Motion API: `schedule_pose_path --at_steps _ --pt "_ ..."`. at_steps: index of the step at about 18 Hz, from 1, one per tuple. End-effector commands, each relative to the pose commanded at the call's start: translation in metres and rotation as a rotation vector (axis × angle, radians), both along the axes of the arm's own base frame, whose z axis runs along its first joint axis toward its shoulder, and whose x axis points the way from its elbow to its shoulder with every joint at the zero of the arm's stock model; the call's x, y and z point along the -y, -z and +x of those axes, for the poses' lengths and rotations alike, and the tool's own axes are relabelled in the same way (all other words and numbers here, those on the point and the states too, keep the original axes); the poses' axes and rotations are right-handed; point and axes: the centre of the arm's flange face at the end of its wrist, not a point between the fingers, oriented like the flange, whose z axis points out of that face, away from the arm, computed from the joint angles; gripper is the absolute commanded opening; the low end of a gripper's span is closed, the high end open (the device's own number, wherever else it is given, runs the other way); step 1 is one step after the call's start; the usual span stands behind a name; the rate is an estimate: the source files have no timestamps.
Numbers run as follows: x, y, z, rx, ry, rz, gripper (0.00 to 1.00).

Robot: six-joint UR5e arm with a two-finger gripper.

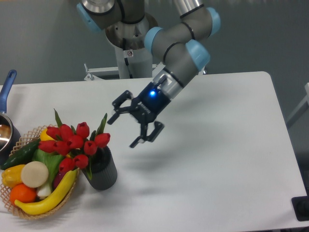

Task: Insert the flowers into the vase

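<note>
The white surface [217,159] fills most of the view, its rounded far right corner showing against a grey background. Above it the UR5e arm [181,46], grey with light blue joint caps, reaches down and toward the left from its mount at the far edge. Its gripper [135,128] hangs in the air over the middle of the surface, a blue light glowing on its wrist; the two dark fingers [121,104] are spread wide apart and hold nothing.

At the near left edge sits a woven basket [36,212] filled with produce: a long yellow banana [48,198] curving along its front, a green cucumber [19,153] at the left rim, a yellow pepper [12,175], a white onion [34,174] and an orange [22,193]. Just beside the basket on its right, touching or nearly touching it, stands the vase [102,171], a short dark matte cylinder, upright. The flowers [72,142], red tulips with closed buds and long green leaves, stand in the vase with their stems inside its mouth; the bunch leans to the left so that the buds hang over the basket. The gripper is up and to the right of the bunch, clear of it.

At the far left edge a pot [7,137] with a blue handle [8,84] is partly cut off by the frame.
</note>
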Motion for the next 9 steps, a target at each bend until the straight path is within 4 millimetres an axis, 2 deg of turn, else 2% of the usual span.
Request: schedule_pose_path --at_steps 4,7,9 --pt "0.034 -0.009 -0.034 -0.034 -0.096 -0.023 1.0" --pt "0.056 -0.011 -0.053 -0.116 -0.177 -0.156 1.0" --pt "0.066 -0.007 -0.059 -0.157 -0.215 -0.248 1.0"
